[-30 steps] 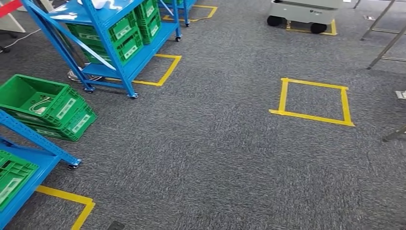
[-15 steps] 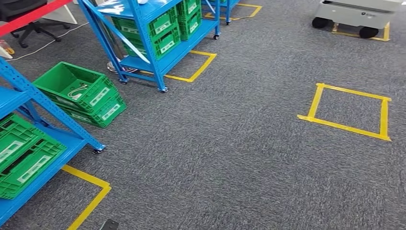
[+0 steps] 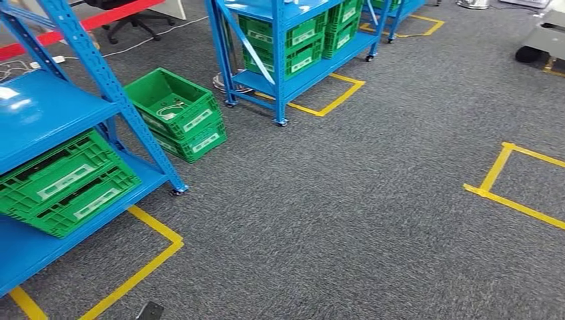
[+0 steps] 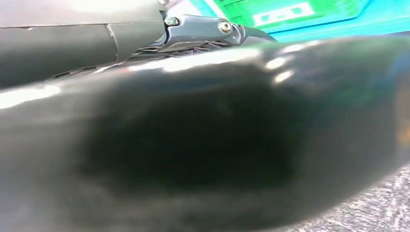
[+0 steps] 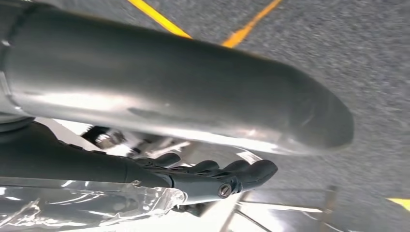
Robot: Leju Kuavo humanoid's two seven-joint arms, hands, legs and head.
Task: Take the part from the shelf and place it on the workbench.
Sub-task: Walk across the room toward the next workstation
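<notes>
A blue shelf [image 3: 40, 113] stands close on my left, with green crates [image 3: 66, 183] stacked on its lower board. I cannot pick out the part in any crate. My right hand [image 5: 212, 176] hangs over the carpet, its dark fingers stretched out apart from the thick thumb [image 5: 193, 87], and nothing lies between them. Crinkled clear plastic [image 5: 96, 205] shows behind the fingers. My left hand [image 4: 203, 29] hangs beside a green crate [image 4: 285, 12], and a blurred dark shape hides much of it.
A second blue shelf [image 3: 280, 60] with green crates stands farther back. Two stacked green crates [image 3: 176, 110] sit on the floor between the shelves. Yellow tape [image 3: 153, 247] marks the near shelf's bay, and a yellow square [image 3: 513, 180] lies at right. A wheeled cart [image 3: 543, 43] is at far right.
The whole view has swung to the left: shelves, floor crates and the yellow square slid rightward in the picture, and the near shelf now shows far more. That is camera motion.
</notes>
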